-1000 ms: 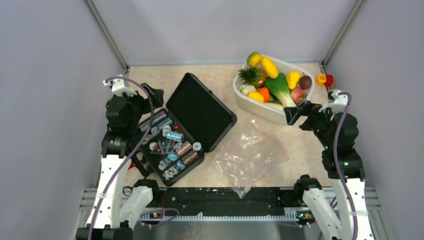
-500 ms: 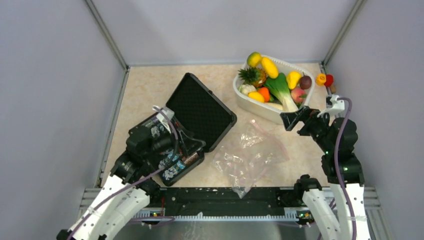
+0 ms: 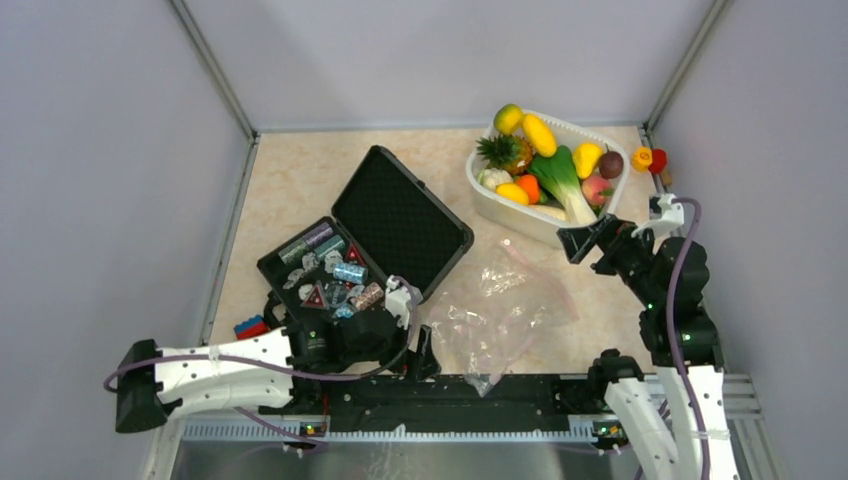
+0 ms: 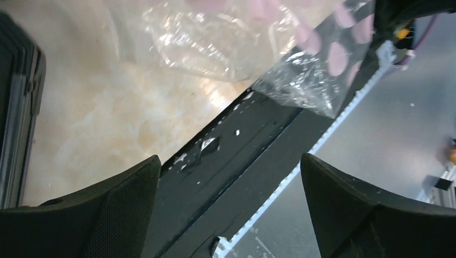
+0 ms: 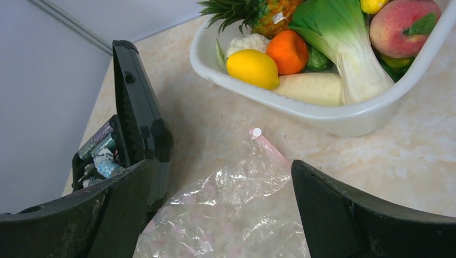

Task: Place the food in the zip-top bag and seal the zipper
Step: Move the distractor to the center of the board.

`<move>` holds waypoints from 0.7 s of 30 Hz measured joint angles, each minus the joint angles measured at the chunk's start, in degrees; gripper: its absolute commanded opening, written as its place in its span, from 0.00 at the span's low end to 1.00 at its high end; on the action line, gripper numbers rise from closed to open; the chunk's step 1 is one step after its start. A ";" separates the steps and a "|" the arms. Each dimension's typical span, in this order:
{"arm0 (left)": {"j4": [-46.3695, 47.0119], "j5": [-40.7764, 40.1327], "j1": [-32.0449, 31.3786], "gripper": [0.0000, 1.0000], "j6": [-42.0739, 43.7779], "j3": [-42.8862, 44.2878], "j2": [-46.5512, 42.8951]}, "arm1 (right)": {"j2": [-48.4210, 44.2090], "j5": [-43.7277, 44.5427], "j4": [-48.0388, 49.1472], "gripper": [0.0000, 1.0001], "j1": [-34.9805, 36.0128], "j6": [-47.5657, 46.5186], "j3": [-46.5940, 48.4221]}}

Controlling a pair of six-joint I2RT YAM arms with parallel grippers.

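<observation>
The zip-top bag (image 3: 500, 310) lies crumpled and flat on the table, with nothing in it that I can see. Its pink zipper (image 5: 269, 148) points toward the white tub (image 3: 520, 215). The food sits in the tub: pineapple (image 5: 258, 13), yellow mango (image 5: 251, 68), orange (image 5: 289, 51), peach (image 5: 400, 27), leafy stalk (image 5: 344, 43) and cauliflower (image 5: 247, 43). My left gripper (image 3: 425, 355) is open and empty, low at the near edge, just left of the bag's near corner (image 4: 306, 86). My right gripper (image 3: 585, 243) is open and empty, above the bag's far end, just in front of the tub.
An open black case (image 3: 340, 285) of poker chips stands left of the bag, its lid (image 3: 400, 220) raised; it also shows in the right wrist view (image 5: 140, 118). Small orange and red toys (image 3: 648, 158) lie right of the tub. A blue and red block (image 3: 250, 327) lies near left. The black rail (image 4: 242, 161) runs along the near edge.
My left arm has swung from over the case down to the near edge beside the bag. My right gripper has shifted slightly left. The bag and the food have not moved.
</observation>
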 measured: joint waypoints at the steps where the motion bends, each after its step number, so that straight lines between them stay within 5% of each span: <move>1: -0.87 -1.84 -1.68 0.99 -1.66 -0.13 0.87 | 0.00 0.00 -0.04 0.98 0.00 0.24 -0.07; 14: -11.37 -22.27 -3.87 0.99 -17.09 -2.36 2.12 | -1.33 0.24 0.74 0.97 0.00 2.69 -2.51; 17: -9.29 -21.38 -1.36 0.99 -17.64 -2.43 2.45 | -1.33 0.22 1.16 0.97 0.00 3.39 -2.99; 21: -2.21 -13.53 9.44 0.99 -15.56 -3.65 0.81 | -1.31 -0.02 1.92 0.97 0.00 4.31 -3.39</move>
